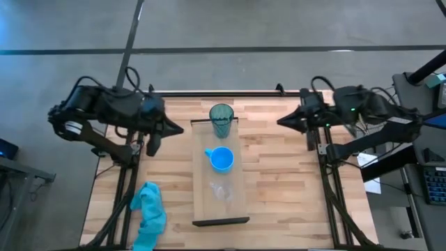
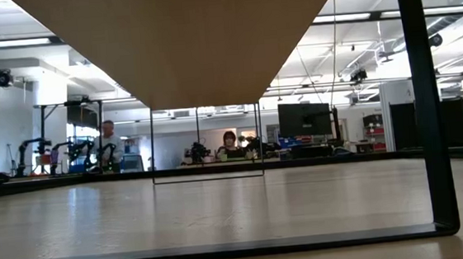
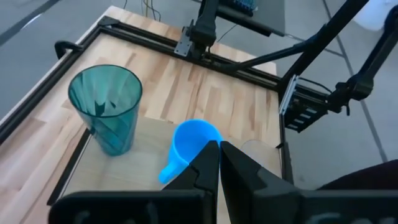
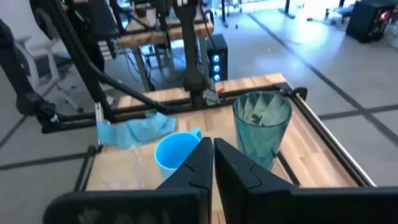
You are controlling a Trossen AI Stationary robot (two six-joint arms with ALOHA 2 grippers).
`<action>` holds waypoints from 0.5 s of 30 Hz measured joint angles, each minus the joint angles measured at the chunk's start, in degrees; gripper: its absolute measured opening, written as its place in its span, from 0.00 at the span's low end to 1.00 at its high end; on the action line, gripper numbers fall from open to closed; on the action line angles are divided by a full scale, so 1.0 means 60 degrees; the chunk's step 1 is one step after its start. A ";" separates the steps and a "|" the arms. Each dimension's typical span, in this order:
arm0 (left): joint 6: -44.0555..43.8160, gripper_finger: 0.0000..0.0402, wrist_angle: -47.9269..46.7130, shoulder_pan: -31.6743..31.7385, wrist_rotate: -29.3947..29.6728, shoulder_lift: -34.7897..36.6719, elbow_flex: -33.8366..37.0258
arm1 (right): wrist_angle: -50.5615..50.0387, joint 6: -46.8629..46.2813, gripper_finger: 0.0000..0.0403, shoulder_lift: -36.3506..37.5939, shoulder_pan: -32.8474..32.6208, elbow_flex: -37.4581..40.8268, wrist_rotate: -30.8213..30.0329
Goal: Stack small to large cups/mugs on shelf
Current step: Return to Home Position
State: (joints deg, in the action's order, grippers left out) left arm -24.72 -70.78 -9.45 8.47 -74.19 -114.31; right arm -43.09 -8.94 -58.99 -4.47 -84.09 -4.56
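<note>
The shelf (image 1: 237, 192) is a long light board with a dark rail at each short end, standing on the tabletop. On it stand the teal tumbler (image 1: 221, 120) at the far end, the blue mug (image 1: 221, 160) in the middle with its handle toward the left, and the small clear cup (image 1: 221, 189) nearer. The tumbler (image 3: 107, 107) and mug (image 3: 189, 146) also show in the left wrist view. My left gripper (image 1: 180, 129) is shut and empty, left of the tumbler. My right gripper (image 1: 280, 122) is shut and empty, to its right.
A light blue cloth (image 1: 148, 215) lies crumpled at the table's near left. The low view looks under the shelf's board (image 2: 183, 34), past its dark frame leg (image 2: 426, 98). People sit in the room beyond the table.
</note>
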 joint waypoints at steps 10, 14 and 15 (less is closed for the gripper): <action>-0.0041 0.00 -0.0120 0.0000 -0.0074 0.0259 0.0150 | -0.1171 -0.0738 0.02 0.0974 0.0000 0.0000 0.0005; -0.0074 0.00 -0.0264 -0.0004 0.0305 0.0351 0.0216 | -0.2378 -0.1705 0.02 0.1219 0.0000 0.0000 0.0004; -0.0071 0.00 -0.0311 -0.0004 0.0513 0.0402 0.0220 | -0.2599 -0.1922 0.02 0.1266 0.0000 0.0000 0.0004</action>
State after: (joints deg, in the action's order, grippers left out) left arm -25.15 -72.64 -9.47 11.55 -71.78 -112.99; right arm -58.68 -20.48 -51.39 -4.47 -84.09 -4.54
